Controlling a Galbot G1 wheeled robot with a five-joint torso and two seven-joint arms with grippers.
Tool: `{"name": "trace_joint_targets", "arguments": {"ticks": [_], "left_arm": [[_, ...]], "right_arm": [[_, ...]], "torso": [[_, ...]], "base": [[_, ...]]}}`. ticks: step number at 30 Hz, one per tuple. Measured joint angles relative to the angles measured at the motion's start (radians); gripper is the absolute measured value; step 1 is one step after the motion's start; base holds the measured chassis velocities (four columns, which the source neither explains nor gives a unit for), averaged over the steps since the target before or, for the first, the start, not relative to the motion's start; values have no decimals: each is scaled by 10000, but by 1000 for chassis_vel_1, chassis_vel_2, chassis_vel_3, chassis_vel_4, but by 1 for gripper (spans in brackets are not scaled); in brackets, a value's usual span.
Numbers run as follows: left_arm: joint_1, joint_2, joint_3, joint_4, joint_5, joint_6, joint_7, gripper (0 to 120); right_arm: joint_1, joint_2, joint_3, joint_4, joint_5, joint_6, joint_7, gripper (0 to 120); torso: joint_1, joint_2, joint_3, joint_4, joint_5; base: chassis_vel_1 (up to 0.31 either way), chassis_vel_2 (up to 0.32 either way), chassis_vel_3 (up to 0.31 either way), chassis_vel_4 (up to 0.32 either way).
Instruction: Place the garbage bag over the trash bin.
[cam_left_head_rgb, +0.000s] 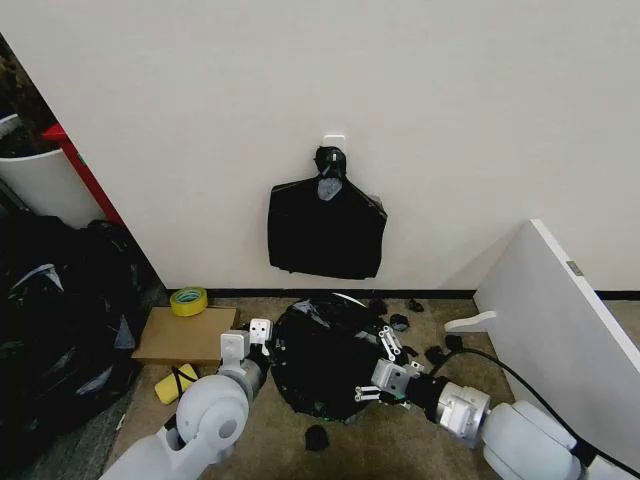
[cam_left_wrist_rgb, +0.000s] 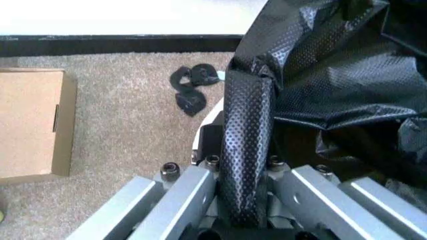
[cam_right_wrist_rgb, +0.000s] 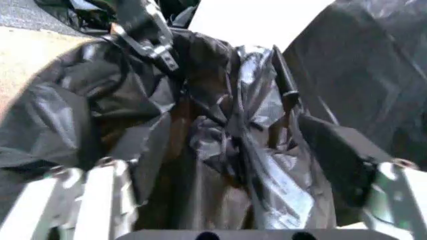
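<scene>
Left gripper (cam_left_wrist_rgb: 243, 200), jaws clenched on a garbage bag (cam_left_head_rgb: 325, 350) fold; right gripper (cam_left_head_rgb: 385, 385) is closing on the opposite edge. Bag drapes the trash bin (cam_left_head_rgb: 350, 298) on carpet. Stretching step; next, likely pull film below rim.

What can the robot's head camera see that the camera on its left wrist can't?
Only the head view shows the black bundle hanging on the wall, the yellow tape roll, the white board and the right claw.

Only the left wrist view shows, close up, the left claw pinching a fold of the garbage bag.

Both show the garbage bag over the trash bin, the cardboard box and black scraps on the carpet.
</scene>
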Motion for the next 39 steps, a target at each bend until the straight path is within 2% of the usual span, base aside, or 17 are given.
{"name": "trace_joint_targets", "arguments": {"ticks": [2, 4, 5, 7, 8, 9, 13, 14, 18, 20, 25, 30, 36, 39], "left_arm": [[91, -22, 0, -17, 63, -12, 58, 1], [91, -22, 0, -17, 63, -12, 58, 1], [163, -51, -1, -36, 125, -24, 93, 1], [186, -59, -1, -45, 146, -31, 103, 1], [246, -74, -2, -69, 187, -59, 125, 1], [284, -75, -2, -91, 200, -78, 146, 1], [374, -37, -39, -160, 246, -132, 237, 1], [374, -37, -39, -160, 246, -132, 237, 1], [378, -40, -50, -167, 295, -144, 272, 1], [379, -51, -52, -167, 299, -146, 276, 1], [391, -8, -54, -137, 395, -160, 400, 1], [468, 58, -64, -157, 521, -205, 578, 1], [791, 168, -86, -435, 816, -352, 961, 1], [898, 250, -98, -511, 1042, -442, 1145, 1]], "right_arm": [[171, 91, -117, -217, 0, 82, 36, 62], [171, 91, -117, -217, 0, 82, 36, 62], [251, 191, -192, -353, -41, 151, 61, 50], [265, 219, -212, -385, -78, 162, 75, 47], [289, 276, -251, -448, -198, 182, 104, 40], [304, 306, -270, -487, -283, 191, 107, 39], [345, 276, -286, -639, -533, 244, 106, 19], [345, 276, -286, -639, -533, 244, 106, 19], [268, 206, -242, -649, -569, 350, 132, 4], [210, 199, -178, -648, -570, 440, 139, 0], [154, 161, -51, -625, -206, 618, 141, 0], [284, 169, 129, -567, 1068, 690, 282, 0], [1335, -64, 405, -849, 4055, 41, 647, 0], [1644, -196, 413, -979, 4834, -225, 652, 0]], "torso": [[0, 0, 0, 0, -1], [0, 0, 0, 0, -1], [0, 0, 0, -1, 0], [0, 0, 0, -2, 0], [0, 0, 0, -2, 0], [0, 0, 0, -2, 0], [0, 0, 0, -2, 0], [0, 0, 0, -2, 0], [0, 0, 0, -3, 0], [0, 0, 0, -3, 0], [0, 0, 0, -3, 0], [0, 0, 0, -4, 0], [0, 0, 0, -2, 1], [0, 0, 0, -1, 0]], "base": [[0, 0, 0, 0], [0, 0, 0, 0], [0, 0, 0, 0], [0, 0, 0, 0], [0, 0, 0, 0], [0, 0, 0, 0], [0, 0, 0, 0], [0, 0, 0, 0], [0, 0, 0, 0], [0, 0, 0, 0], [0, 0, 0, 0], [0, 0, 0, 0], [0, 0, 0, 0], [0, 0, 0, 0]]}}
